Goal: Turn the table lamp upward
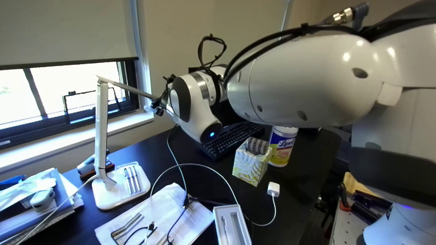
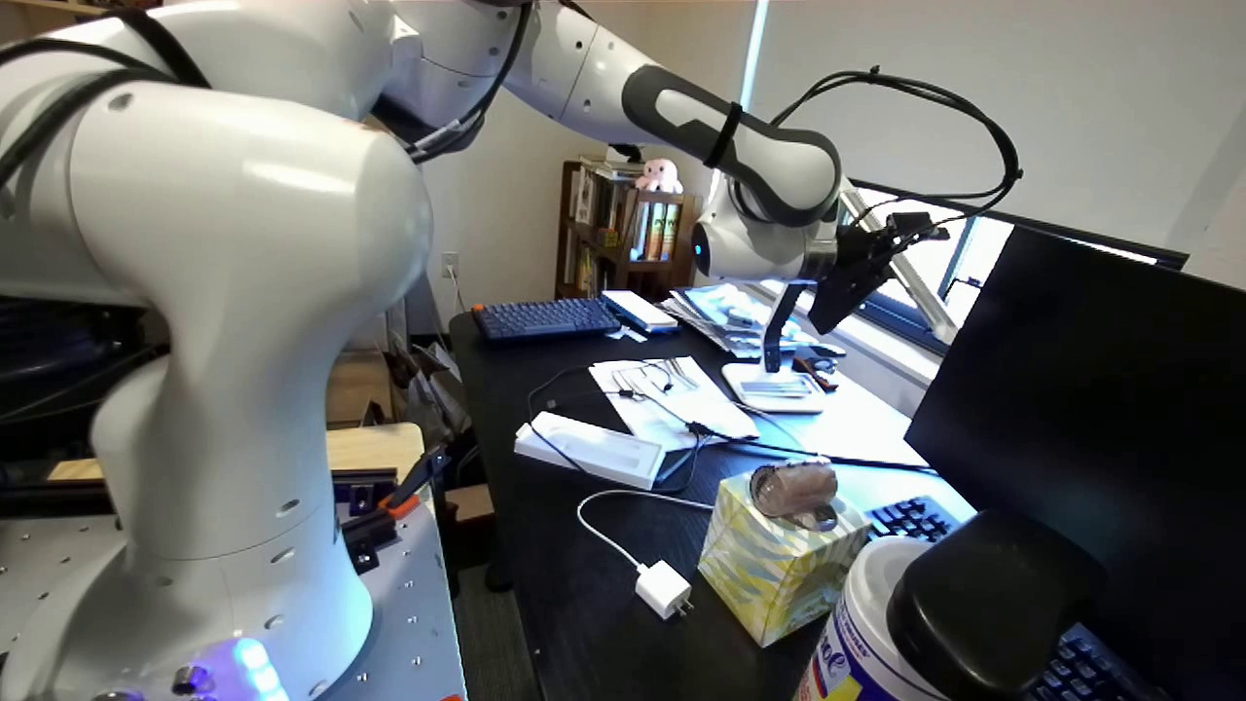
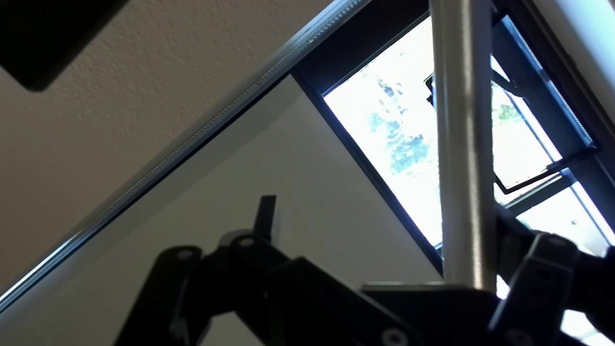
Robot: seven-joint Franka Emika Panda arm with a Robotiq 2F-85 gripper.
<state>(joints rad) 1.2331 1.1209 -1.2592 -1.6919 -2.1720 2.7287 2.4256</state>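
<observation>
A thick, glossy white robot arm (image 1: 306,81) is nearest, filling the right side of an exterior view. It reaches over a dark, smooth desk (image 1: 293,194) and ends in a black mechanical gripper (image 1: 158,106) raised above the surface.

On the desk, near a window (image 1: 51,92) partly covered by a pale roller shade (image 1: 68,30), stands a slim white-silver desk lamp (image 1: 101,115): a flat, rounded rectangular base (image 1: 104,199), a thin upright post (image 1: 100,146), and a long, flat bar head (image 1: 131,89) slanting down from the post's top to the gripper.

In the wrist view, the gripper's fingers (image 3: 264,218) are spread well apart, nothing clamped. The bar head shows between them, closer to the finger on the picture's right; I cannot tell whether they touch.

Also on the desk are loose white printed papers (image 1: 201,211), an open white box (image 1: 232,224), a yellow-and-white leaf-patterned tissue box (image 1: 250,166), a Lysol-labelled plastic canister (image 1: 282,148) just beside it, and a black keyboard (image 1: 231,137).
</observation>
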